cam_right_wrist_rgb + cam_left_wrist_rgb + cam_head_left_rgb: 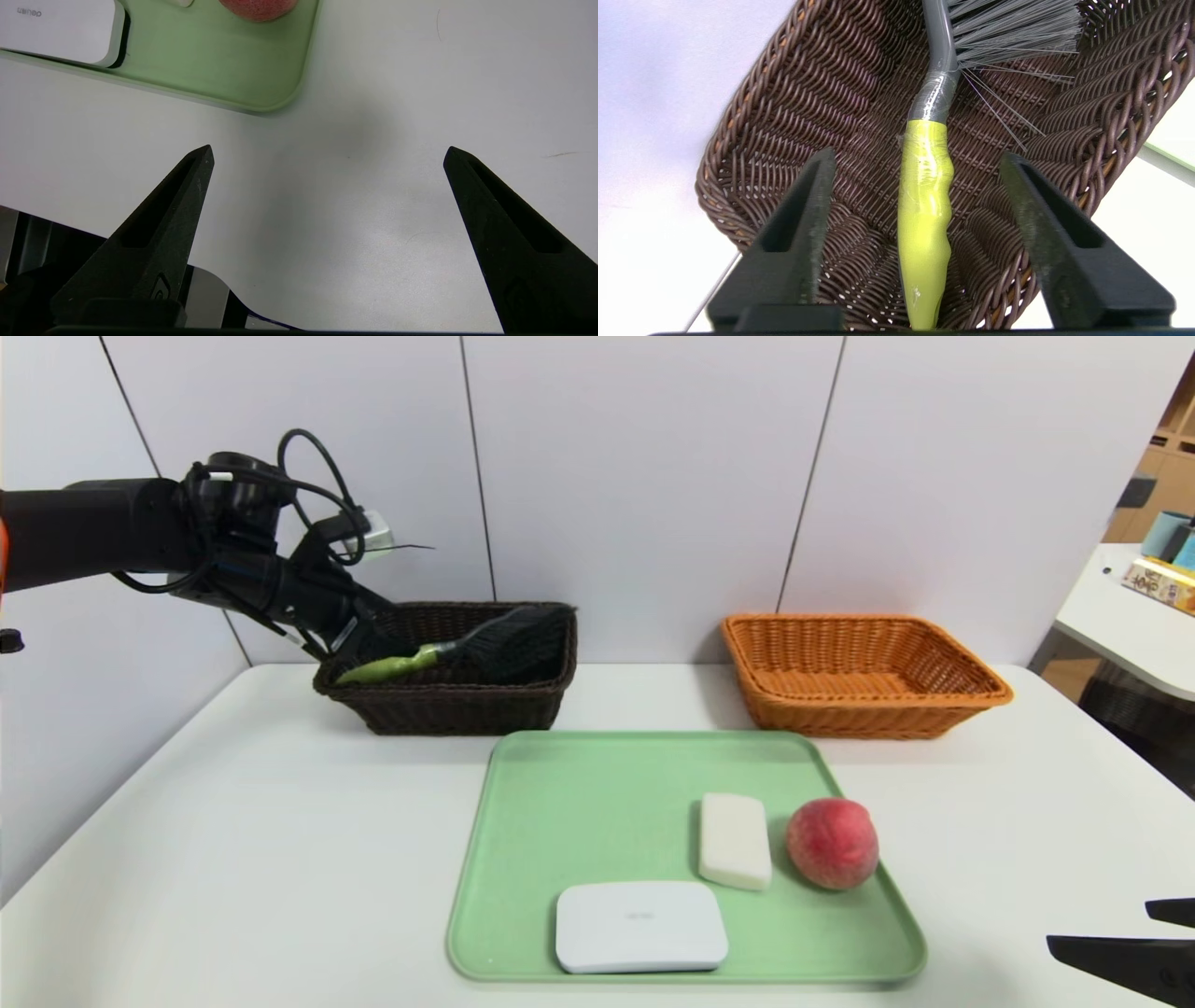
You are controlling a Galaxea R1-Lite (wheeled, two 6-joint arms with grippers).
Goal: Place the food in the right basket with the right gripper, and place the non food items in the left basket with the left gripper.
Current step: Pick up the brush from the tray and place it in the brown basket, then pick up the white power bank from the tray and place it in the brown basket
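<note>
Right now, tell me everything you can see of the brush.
The brush has a glossy yellow-green moulded handle, a grey neck wrapped in clear film, and a head of dark grey bristles, some splayed. It lies inside the left basket, handle end up near the basket's left rim, bristles toward its right end. The left gripper is open, fingers either side of the handle, not touching it.

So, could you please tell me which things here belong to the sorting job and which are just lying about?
Part of the job:
- brush, lying in the dark basket
- white box
- white bar
- peach
- orange basket
- left gripper, open
- right gripper, open

Just there:
- green tray
- white table
</note>
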